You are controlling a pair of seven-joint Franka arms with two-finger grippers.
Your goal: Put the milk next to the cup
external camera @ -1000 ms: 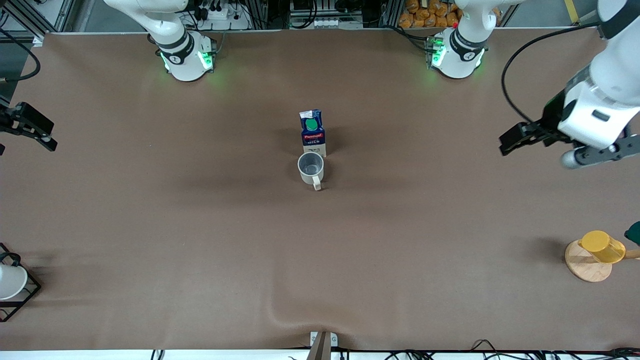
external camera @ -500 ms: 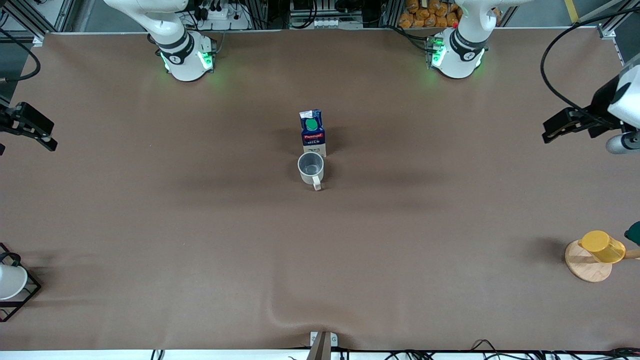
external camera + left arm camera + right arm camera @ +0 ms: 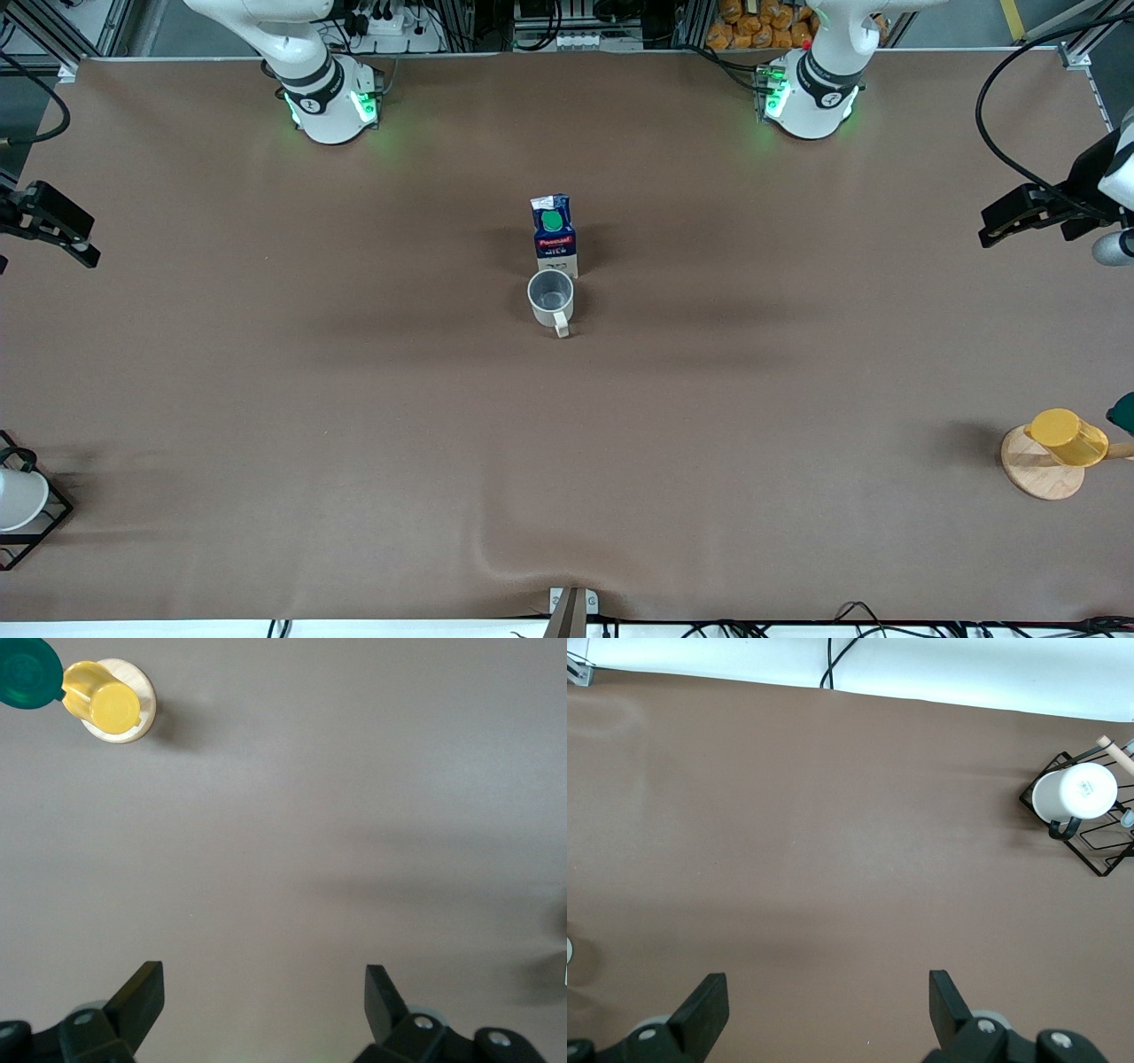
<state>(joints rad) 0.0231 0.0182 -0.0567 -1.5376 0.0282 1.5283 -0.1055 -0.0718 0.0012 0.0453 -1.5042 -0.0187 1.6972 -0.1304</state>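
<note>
White cup (image 3: 16, 498) and green lid (image 3: 1123, 413), cut by edges

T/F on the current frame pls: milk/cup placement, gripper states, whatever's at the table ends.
1. The milk stands upright right beside the cup. True.
2. The left gripper is shut on the milk. False: it is open, empty, over bare table at its own end.
3. The cup lies tipped on its side. False: it stands upright, mouth up.
4. The right gripper is open and holds nothing. True.
5. A yellow cup hangs on a wooden mug stand at the left arm's end. True.
</note>
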